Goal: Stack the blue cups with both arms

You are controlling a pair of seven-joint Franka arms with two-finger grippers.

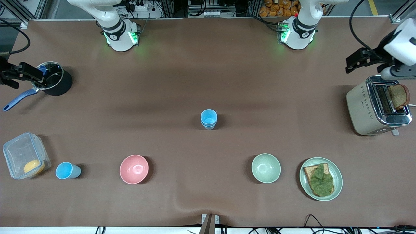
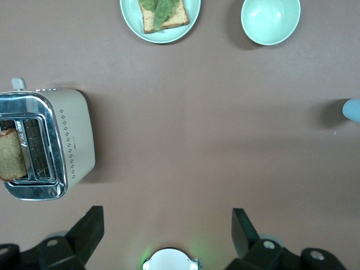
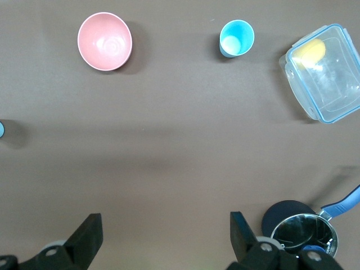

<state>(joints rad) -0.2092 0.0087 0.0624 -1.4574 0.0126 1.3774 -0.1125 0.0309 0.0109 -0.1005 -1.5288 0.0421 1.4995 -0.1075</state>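
Two blue cups (image 1: 208,119) stand nested in one stack at the middle of the table; an edge of the stack shows in the left wrist view (image 2: 353,109) and in the right wrist view (image 3: 1,130). A third blue cup (image 1: 67,171) stands alone near the front camera toward the right arm's end, beside a clear box; it also shows in the right wrist view (image 3: 236,38). My left gripper (image 1: 360,60) (image 2: 166,225) is open and empty, up beside the toaster. My right gripper (image 1: 19,75) (image 3: 165,233) is open and empty, up beside the black pot.
A black pot with a blue handle (image 1: 53,83) stands at the right arm's end, and a clear box (image 1: 24,156) holds something yellow. A pink bowl (image 1: 134,169), a green bowl (image 1: 266,168) and a plate with toast (image 1: 320,178) stand near the front camera. A toaster (image 1: 378,105) holds bread.
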